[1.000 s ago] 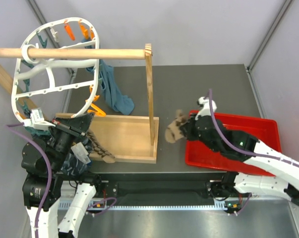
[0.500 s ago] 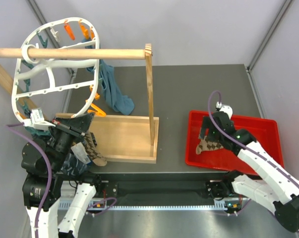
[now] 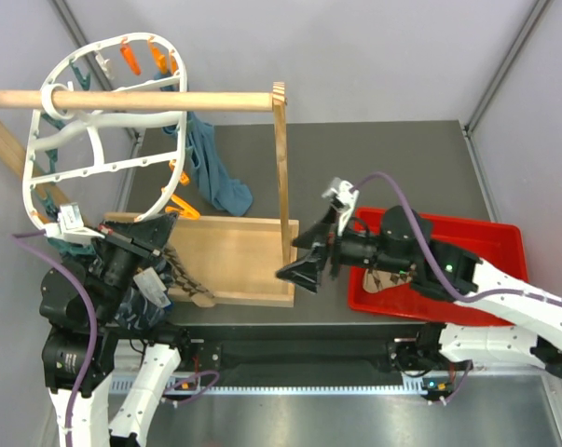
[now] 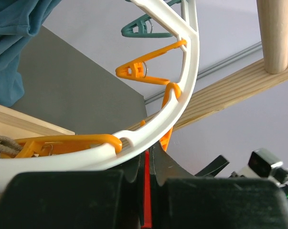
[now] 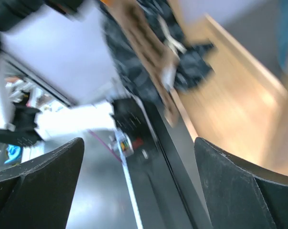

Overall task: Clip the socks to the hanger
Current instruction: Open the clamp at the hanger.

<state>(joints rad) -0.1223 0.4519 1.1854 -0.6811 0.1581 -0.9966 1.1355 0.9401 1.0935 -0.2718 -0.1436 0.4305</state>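
The white oval hanger (image 3: 94,140) hangs from the wooden rod, and its rim (image 4: 184,81) carries orange pegs (image 4: 134,71) and teal pegs (image 4: 141,28). My left gripper (image 4: 148,153) is shut on the tail of an orange peg just under the rim. One argyle sock (image 3: 183,279) hangs beside that gripper over the wooden base; it also shows, blurred, in the right wrist view (image 5: 148,43). A second sock (image 3: 381,281) lies in the red tray, mostly hidden under my right arm. My right gripper (image 3: 310,247) is open and empty between the tray and the base.
A wooden stand holds the hanger: a rod (image 3: 150,100), a post (image 3: 282,177) and a flat base (image 3: 234,256). A teal cloth (image 3: 211,172) hangs behind the base. The red tray (image 3: 490,244) sits at the right.
My right gripper carried a sock back over the red tray, opened and let it go there, then swung left toward the wooden base. The left gripper stayed shut and in place.
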